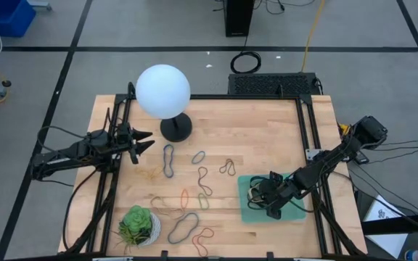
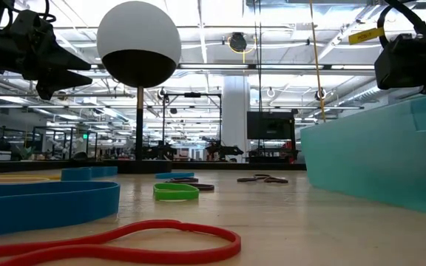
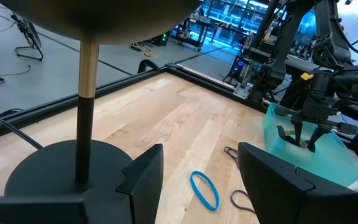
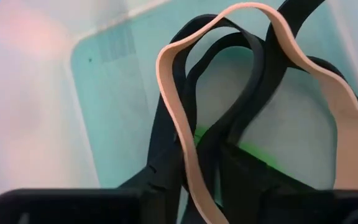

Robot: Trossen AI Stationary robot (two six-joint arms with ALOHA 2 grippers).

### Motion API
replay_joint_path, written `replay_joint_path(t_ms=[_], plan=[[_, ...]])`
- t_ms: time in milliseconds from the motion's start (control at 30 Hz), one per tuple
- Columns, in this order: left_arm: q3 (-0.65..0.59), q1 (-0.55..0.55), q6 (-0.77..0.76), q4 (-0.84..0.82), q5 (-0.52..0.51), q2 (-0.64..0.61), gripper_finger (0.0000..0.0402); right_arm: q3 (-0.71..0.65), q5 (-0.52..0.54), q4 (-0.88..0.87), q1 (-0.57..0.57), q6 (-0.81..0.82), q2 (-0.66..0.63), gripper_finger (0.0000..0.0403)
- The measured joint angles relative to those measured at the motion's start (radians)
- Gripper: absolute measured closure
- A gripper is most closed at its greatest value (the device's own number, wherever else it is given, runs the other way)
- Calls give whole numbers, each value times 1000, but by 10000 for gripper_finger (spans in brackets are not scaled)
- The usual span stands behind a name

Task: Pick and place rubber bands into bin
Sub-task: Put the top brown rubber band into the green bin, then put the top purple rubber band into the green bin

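The right gripper hangs low over the shallow, translucent mint-green plastic bin on the table's right — black and tan floppy rubber bands lie tangled inside; its fingers are only slightly open. The left gripper waits spread beside the white globe lamp. More thin loops litter the pale wooden table.

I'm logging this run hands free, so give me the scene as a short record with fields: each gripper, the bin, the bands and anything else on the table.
right gripper: over the bin, down among the bands in it
left gripper: open, raised beside the lamp, holding nothing
bin: green tray on the table's right side
bands in bin: black and tan loops, a bit of green under them
bands on table: many, scattered mid-table
lamp: white globe on a black base
plant: potted, near the front edge
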Motion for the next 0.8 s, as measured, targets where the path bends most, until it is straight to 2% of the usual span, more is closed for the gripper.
replay_joint_path(t_ms=[300,400,533,667,800], plan=[[0,0,0,0,0,0,190,0,2,2,0,-12,-144,250],[0,0,0,0,0,0,190,0,13,1,0,-30,-211,246],[0,0,0,0,0,0,190,0,82,20,-1,-88,-307,247],[0,0,0,0,1,0,190,0,131,107,-16,-194,-405,251],[0,0,-1,0,2,0,190,0,132,204,-49,-298,-488,250]])
